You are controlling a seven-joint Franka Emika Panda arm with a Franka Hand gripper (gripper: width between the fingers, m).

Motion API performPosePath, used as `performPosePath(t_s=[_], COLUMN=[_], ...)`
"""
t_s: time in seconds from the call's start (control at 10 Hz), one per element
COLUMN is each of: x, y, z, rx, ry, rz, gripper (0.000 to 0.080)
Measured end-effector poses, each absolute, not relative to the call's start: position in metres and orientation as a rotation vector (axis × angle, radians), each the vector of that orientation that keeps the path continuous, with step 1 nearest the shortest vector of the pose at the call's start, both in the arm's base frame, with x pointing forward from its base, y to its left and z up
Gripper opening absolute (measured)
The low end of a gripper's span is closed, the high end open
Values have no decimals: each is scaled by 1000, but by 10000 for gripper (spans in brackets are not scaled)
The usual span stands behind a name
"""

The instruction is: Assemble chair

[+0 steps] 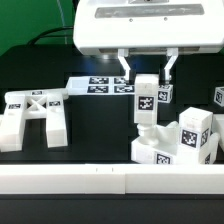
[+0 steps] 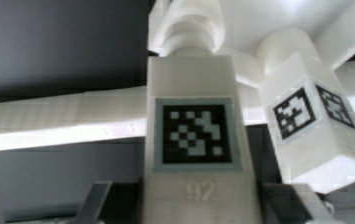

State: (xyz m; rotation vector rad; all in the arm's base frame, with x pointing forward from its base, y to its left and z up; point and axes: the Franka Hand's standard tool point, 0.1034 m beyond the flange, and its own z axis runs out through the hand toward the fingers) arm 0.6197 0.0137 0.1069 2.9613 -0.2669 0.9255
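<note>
Gripper (image 1: 148, 78) partly closed, fingers either side of upright leg (image 1: 147, 100) top; leg clamped. Leg base resting on clustered chair parts (image 1: 185, 140) at exterior view's right; X-braced frame (image 1: 35, 112) well apart at exterior view's left.

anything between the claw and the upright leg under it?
Nothing visible. The claw sits right at the top of the leg, a finger on each side; a second leg stands beside it, not between.
</note>
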Motion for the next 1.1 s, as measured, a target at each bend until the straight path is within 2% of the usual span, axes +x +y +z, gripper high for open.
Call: performPosePath(t_s=[0.9, 1.1], x=[626, 623], y=[18, 19], z=[101, 94], rx=[2956, 2959], ry=[-259, -253], rz=[937, 921], gripper=[291, 291])
